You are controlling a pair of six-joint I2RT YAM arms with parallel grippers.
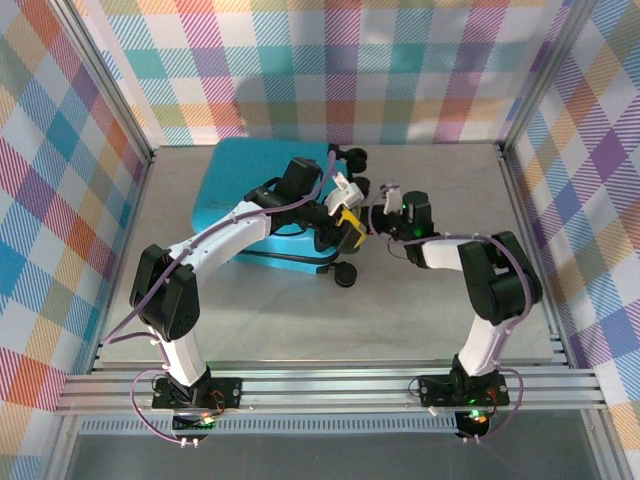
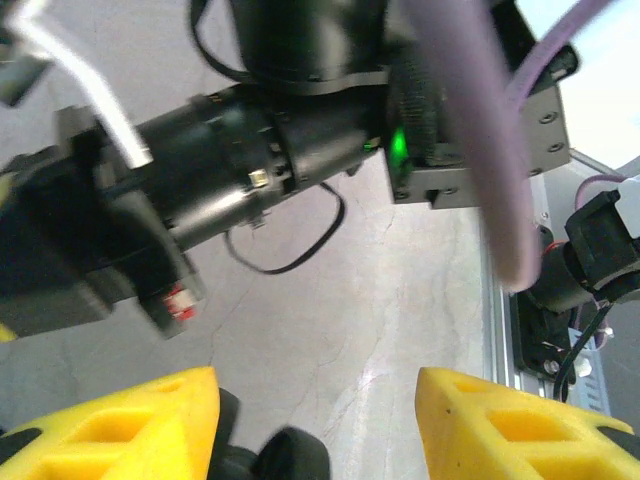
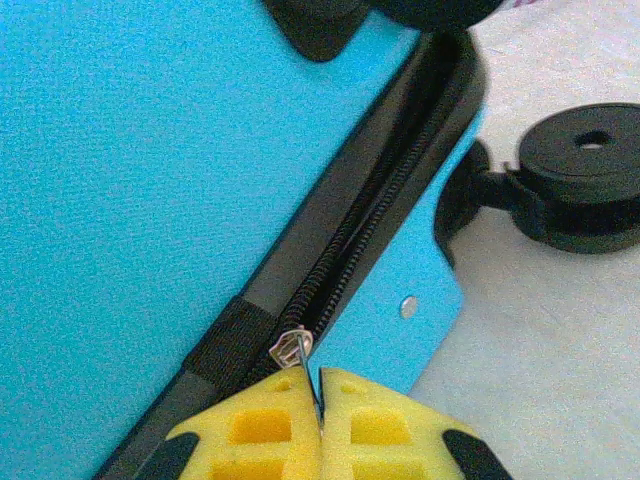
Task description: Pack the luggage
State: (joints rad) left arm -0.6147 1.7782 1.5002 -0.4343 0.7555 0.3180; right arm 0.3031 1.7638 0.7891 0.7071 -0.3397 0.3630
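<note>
The right fingers (image 3: 296,428) are pressed together and pinch the thin dark zipper pull (image 3: 318,392), which hangs from the one silver slider (image 3: 290,348) on the black zipper seam (image 3: 375,215) of the luggage (image 3: 150,150). The left fingers (image 2: 130,420) are spread, with a wide gap between the two yellow pads, and we see nothing held there; under them lies the pale table (image 2: 380,330).

In the right wrist view we count one slider, one small rivet (image 3: 405,307) on the blue shell and one black wheel (image 3: 580,190) just beside the corner.

In the top view we count one luggage (image 1: 240,185). It lies flat on the table (image 1: 300,320), at the far side and left of the middle, and both arms reach to its right edge.
</note>
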